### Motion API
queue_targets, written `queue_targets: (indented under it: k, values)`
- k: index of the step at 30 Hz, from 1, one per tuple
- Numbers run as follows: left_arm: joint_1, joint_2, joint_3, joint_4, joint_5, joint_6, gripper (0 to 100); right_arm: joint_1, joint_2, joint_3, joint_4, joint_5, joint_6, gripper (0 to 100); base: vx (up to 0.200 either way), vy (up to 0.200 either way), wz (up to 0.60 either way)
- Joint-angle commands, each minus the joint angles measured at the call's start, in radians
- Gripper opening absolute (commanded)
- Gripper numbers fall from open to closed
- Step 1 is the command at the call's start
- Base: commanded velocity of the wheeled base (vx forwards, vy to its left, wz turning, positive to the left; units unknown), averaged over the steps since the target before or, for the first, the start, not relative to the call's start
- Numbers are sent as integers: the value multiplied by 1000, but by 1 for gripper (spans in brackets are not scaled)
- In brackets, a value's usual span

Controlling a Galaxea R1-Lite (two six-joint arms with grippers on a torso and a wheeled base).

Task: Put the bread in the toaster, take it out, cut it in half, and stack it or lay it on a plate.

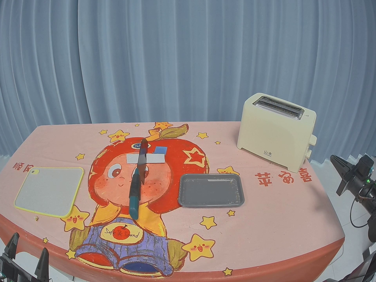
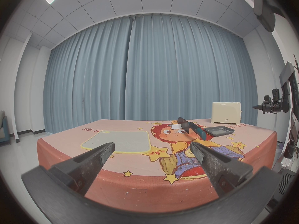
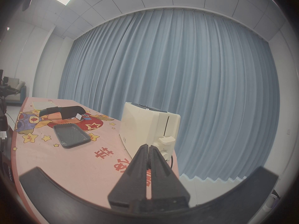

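1. Left end effector (image 2: 151,147): hanging low off the near-left corner of the surface (image 1: 274,216), aiming across it toward the far side. Its fingers (image 2: 93,162) are standing wide apart and gripping nothing.
2. Cutting board (image 1: 49,191): lying flat near the left edge, grey with a yellow rim and bare on top.
3. Knife (image 1: 137,177): sitting at centre with its teal handle toward the near side. The dark blade is pointing far and crossing a white strip (image 1: 145,158).
4. Plate (image 1: 211,190): a grey rectangular tray lying just right of the knife, nothing lying in it.
5. Toaster (image 1: 276,130): standing upright at far right, slots facing up and lever on its right end.
6. Bread: its place cannot be told, as the slots are too dark to read.
7. Right end effector (image 3: 149,150): hovering beyond the right edge, level with the toaster's lever end, fingers pressed together and holding nothing.
8. Step, by judgement: the opening one, bread into toaster, is done, the lever being down. The next move is waiting for the toast to pop up, then taking it out.
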State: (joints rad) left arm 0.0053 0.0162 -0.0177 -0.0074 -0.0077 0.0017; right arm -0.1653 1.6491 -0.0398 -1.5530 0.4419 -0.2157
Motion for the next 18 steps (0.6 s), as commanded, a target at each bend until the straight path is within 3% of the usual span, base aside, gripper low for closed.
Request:
queue_targets:
  k: [1,14,18]
  values:
    - [1,-16,18,0,0,0,100,0,9,6,-1,1,-2,0,0,0,0]
    - [1,-16,18,0,0,0,100,1,23,26,1,4,-17,0,0,0,0]
    - [1,-16,18,0,0,0,100,1,52,38,2,6,-45,0,0,0,0]
